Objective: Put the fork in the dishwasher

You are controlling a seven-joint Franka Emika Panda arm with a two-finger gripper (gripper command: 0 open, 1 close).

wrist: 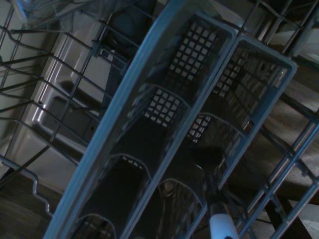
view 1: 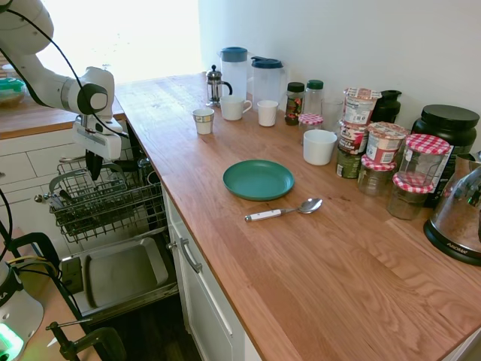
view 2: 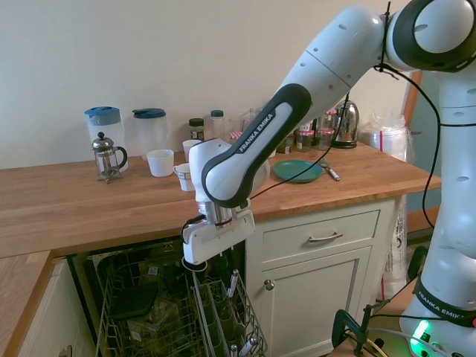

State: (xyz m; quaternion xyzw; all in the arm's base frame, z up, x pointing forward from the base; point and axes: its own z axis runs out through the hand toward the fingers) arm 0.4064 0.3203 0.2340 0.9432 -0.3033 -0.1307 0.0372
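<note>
Counts: one fork (view 2: 233,284), one spoon (view 1: 282,212), one green plate (view 1: 258,179), four white cups, two lidded pitchers, one French press (view 1: 216,85) and a cluster of jars. All except the fork sit on the wooden counter (view 1: 316,271) that runs above and beside the dishwasher (view 1: 105,203).

We see one dishwasher, its door (view 1: 120,274) dropped flat and its dark wire rack pulled out.

The fork is slim, with a white handle and darker metal tines. It stands slightly tilted, handle up and tines down, in the cutlery basket (wrist: 164,99) inside the dishwasher rack.

The hand (view 1: 93,169) points straight down over the dishwasher rack, just above the fork. We cannot tell whether it is nearly together or clamped on the handle.

We cannot make out the fork in the first exterior view. The second exterior view shows the fork's handle under the hand. The wrist view shows the basket's grid compartments, with the handle end (wrist: 222,226) and the tines sunk in one compartment. The spoon's full length reads only in the first exterior view.
</note>
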